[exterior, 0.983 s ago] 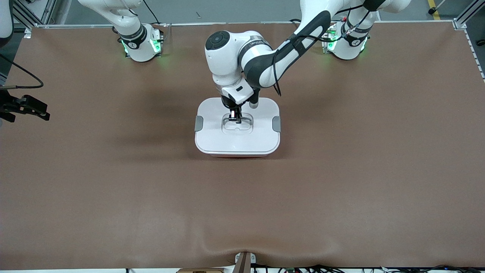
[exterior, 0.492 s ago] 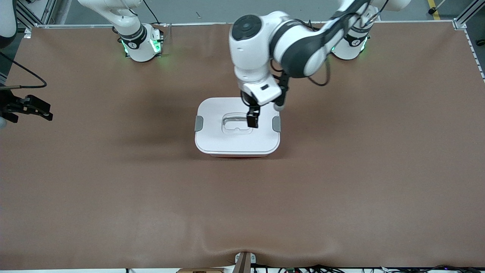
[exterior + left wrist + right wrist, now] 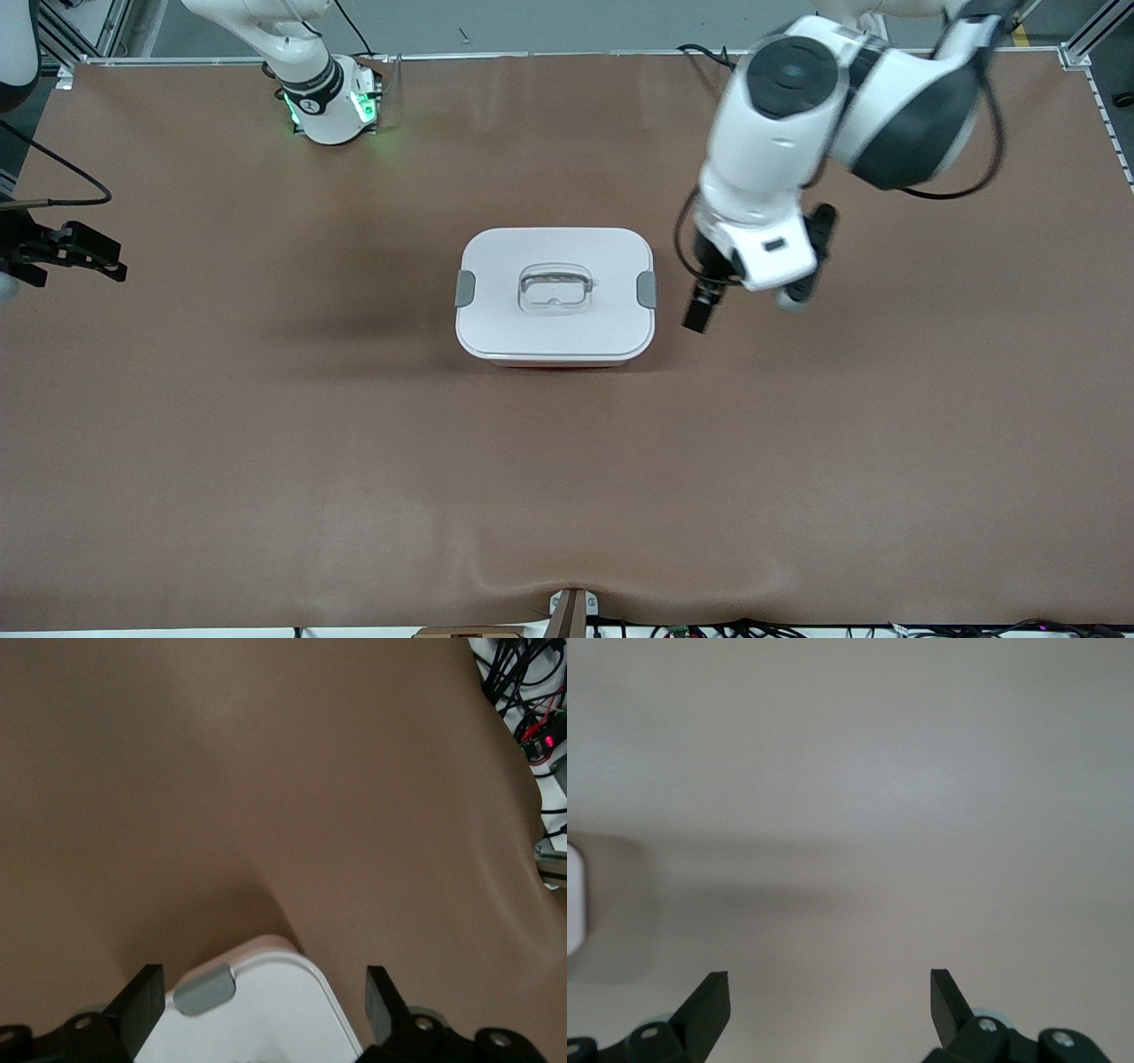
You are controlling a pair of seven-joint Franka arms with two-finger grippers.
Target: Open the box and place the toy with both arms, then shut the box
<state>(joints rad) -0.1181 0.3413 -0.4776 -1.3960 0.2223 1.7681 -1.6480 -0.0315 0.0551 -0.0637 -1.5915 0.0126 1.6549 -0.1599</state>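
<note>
The box [image 3: 555, 297] sits around the middle of the table [image 3: 266, 443] with its white lid [image 3: 496, 266] on, a grey clip [image 3: 648, 290] on each short side and the clear handle [image 3: 554, 290] in the middle of the lid. No toy to be seen anywhere, so can't say where it is. The left gripper [image 3: 700, 312] hangs in the air over bare table just beside the box, off the end facing the left arm's side, not touching it. Its fingers [image 3: 142, 1001] are spread wide with nothing between them, and the left wrist view looks down on a corner of the lid [image 3: 266, 1010] and one clip [image 3: 205, 989]. The right gripper [image 3: 75, 251] waits over the table edge at the right arm's end, well apart from the box, fingers [image 3: 709, 997] also wide apart and empty.
</note>
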